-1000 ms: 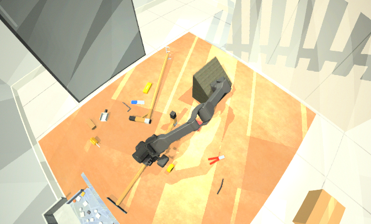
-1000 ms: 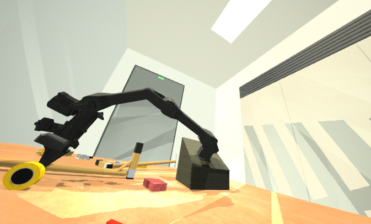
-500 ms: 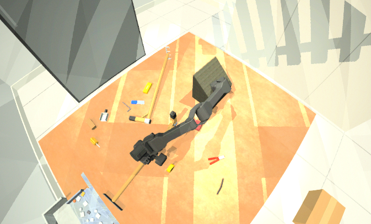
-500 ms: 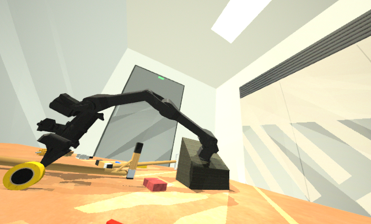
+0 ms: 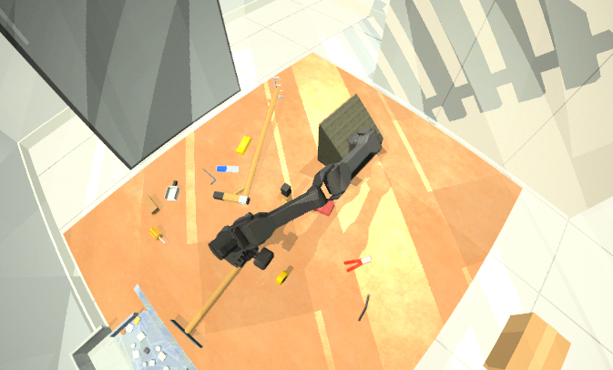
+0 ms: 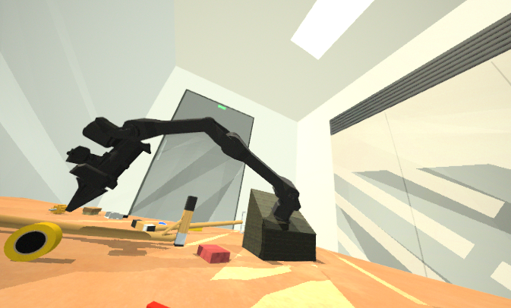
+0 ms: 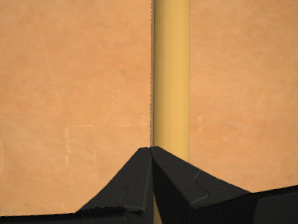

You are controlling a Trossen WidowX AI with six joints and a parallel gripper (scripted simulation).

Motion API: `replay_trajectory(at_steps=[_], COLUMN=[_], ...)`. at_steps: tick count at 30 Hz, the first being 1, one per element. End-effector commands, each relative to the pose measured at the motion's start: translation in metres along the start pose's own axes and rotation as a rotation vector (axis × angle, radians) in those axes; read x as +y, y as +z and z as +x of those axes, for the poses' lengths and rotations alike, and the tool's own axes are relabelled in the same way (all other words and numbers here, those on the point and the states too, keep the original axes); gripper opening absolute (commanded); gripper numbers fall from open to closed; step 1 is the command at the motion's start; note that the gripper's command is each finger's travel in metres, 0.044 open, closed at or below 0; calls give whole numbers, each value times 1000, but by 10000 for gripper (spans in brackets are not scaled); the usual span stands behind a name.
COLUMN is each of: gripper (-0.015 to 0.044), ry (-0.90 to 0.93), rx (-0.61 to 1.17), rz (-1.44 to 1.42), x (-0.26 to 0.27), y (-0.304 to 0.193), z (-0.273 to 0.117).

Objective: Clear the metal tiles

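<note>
The long scraper (image 5: 217, 293) (image 6: 115, 232) (image 7: 171, 75) lies on the table, its wooden handle running under the arm's end. Its dark blade (image 5: 187, 334) is just right of the steel bench plate (image 5: 173, 351) in the top view. My gripper (image 6: 68, 210) (image 7: 149, 156) is shut and empty, pointing down above the table by the handle; its tips overlap the handle's left edge in the wrist view. In the top view the fingers are hidden. Several small pale tiles (image 5: 161, 355), a dark tile (image 5: 147, 350) and a yellow piece (image 5: 137, 320) are on the plate. The catch box (image 5: 88, 341) adjoins it.
A yellow tape roll (image 5: 281, 277) (image 6: 33, 241) stands near the handle. A red block (image 5: 325, 208) (image 6: 213, 253) and an upright black-topped tool (image 6: 184, 221) are nearer the arm's base. Red pliers (image 5: 356, 261) lie right. A rake (image 5: 259, 147) and a yellow block (image 5: 242, 145) lie farther back.
</note>
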State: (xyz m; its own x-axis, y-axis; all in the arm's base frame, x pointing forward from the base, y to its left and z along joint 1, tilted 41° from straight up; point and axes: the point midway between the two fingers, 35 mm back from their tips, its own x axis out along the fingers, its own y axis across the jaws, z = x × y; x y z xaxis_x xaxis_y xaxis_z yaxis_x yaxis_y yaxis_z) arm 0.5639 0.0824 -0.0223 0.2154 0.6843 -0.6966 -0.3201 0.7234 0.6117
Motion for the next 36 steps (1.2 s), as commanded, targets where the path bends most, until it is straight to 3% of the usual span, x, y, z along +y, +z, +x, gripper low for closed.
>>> replay_trajectory(at_steps=[1, 36], gripper=[0, 0], ry=[-1, -2], rx=[-20, -12], rz=[-20, -11], x=[4, 2], y=[8, 5], z=[-16, -11])
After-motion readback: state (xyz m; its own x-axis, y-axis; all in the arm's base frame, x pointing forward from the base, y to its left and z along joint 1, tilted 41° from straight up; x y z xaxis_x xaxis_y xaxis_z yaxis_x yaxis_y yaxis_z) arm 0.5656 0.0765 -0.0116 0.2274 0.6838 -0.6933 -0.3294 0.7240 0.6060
